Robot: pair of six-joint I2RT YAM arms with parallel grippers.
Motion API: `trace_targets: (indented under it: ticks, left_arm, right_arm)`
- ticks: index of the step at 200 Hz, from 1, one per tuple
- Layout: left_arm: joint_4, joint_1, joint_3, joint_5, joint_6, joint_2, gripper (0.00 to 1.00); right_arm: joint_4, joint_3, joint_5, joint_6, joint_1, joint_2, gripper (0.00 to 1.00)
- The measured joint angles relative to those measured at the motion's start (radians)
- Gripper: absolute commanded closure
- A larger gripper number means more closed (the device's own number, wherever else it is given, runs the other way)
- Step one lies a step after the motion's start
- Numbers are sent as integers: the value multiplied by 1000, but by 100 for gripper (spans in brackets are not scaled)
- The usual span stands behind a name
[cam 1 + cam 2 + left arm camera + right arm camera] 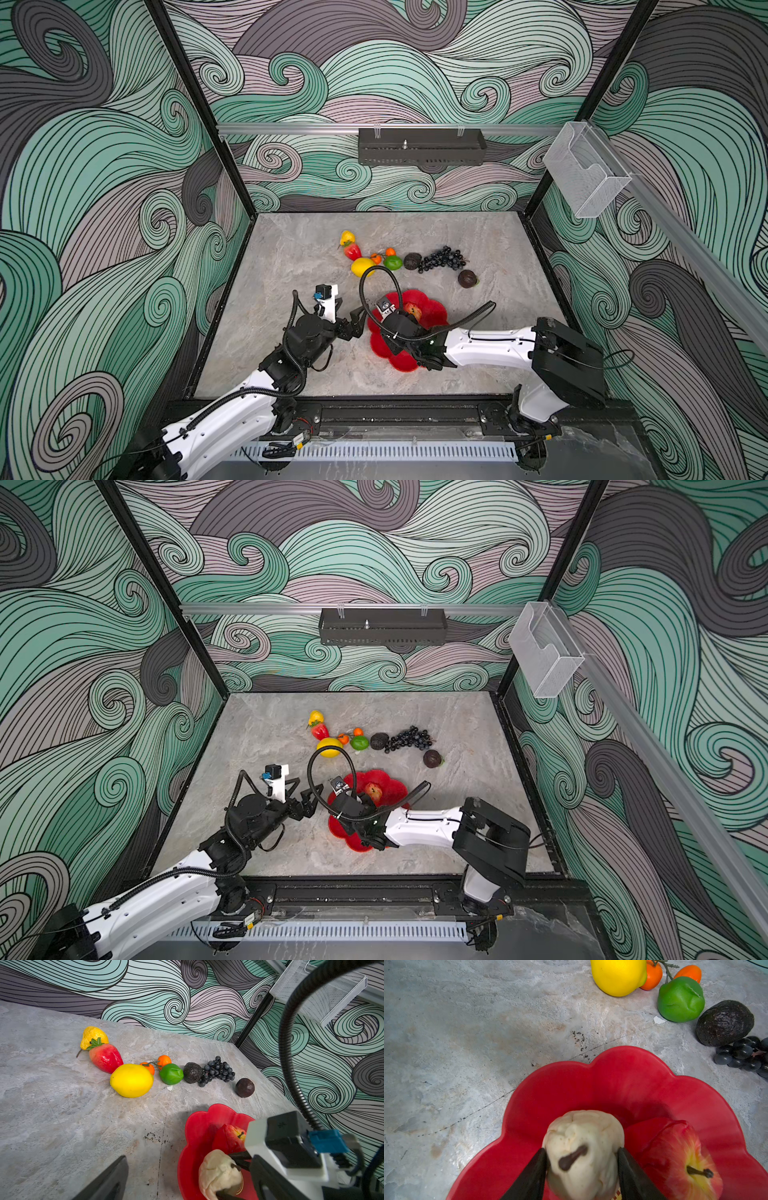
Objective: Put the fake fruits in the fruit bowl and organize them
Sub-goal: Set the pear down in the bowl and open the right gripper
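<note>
In both top views the right arm (486, 345) covers the bowl's (432, 309) middle and lower right and hides the pear (583, 1132). The right wrist view's edge cuts off the lemon (616, 976) and grapes (745, 1055).

- Walls (415, 62) wore teal, grey and lilac swirling waves.
- Black posts (201, 108) framed the corners.
- A grey marbled tabletop (478, 241) lay below.
- A dark tray (422, 146) and clear holder (586, 170) hung on silver rails (291, 128).
</note>
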Motion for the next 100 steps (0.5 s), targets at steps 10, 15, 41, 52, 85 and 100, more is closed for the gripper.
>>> trace_targets:
  ticks: [10, 15, 41, 52, 85, 100]
  left_arm:
    - [0, 0, 0, 0, 0, 0, 7]
    - [0, 0, 0, 0, 0, 0, 7]
    - [0, 1, 0, 0, 0, 0, 7]
    - [0, 2, 0, 1, 0, 0, 7]
    - [0, 5, 0, 3, 0, 0, 7]
    - [0, 5, 0, 4, 0, 0, 7]
  right_arm:
    - [0, 0, 1, 0, 0, 0, 42]
    - [0, 0, 2, -1, 0, 0, 42]
    - [0, 0, 6, 0, 0, 0, 42]
    - [0, 0, 6, 0, 0, 0, 42]
    - [1, 0, 7, -2, 0, 0, 35]
    - [1, 0, 8, -2, 0, 0, 35]
